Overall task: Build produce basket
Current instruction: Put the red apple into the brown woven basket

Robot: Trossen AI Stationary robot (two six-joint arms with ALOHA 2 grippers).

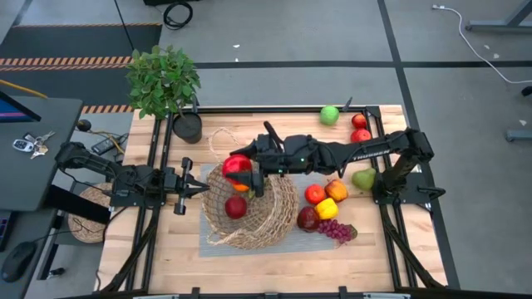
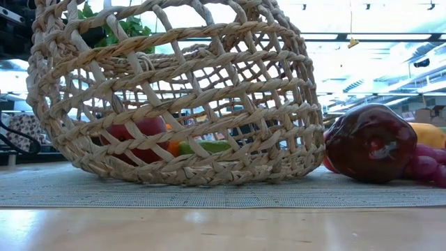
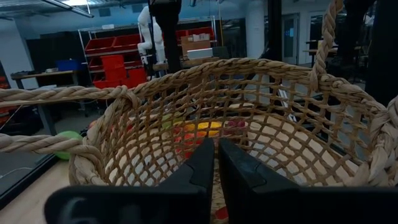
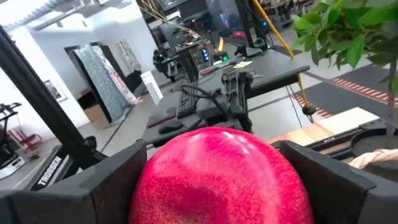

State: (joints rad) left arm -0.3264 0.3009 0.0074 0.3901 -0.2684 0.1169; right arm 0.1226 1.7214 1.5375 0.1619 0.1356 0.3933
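I have the right hand (image 1: 238, 169) clamped on a red apple (image 4: 221, 177) above the basket (image 1: 249, 208), which sits on a grey mat (image 1: 291, 237) at the desk's (image 1: 249, 270) centre. My right wrist view is filled only at the lower middle by that apple, its lower part cut off. Another red apple (image 1: 236, 207) lies inside; through the weave I can hardly make out the rest. The left hand (image 1: 198, 188) waits at the basket's nine o'clock, fingers (image 3: 199, 168) closed. Remaining produce (image 1: 328, 208) clusters at three o'clock.
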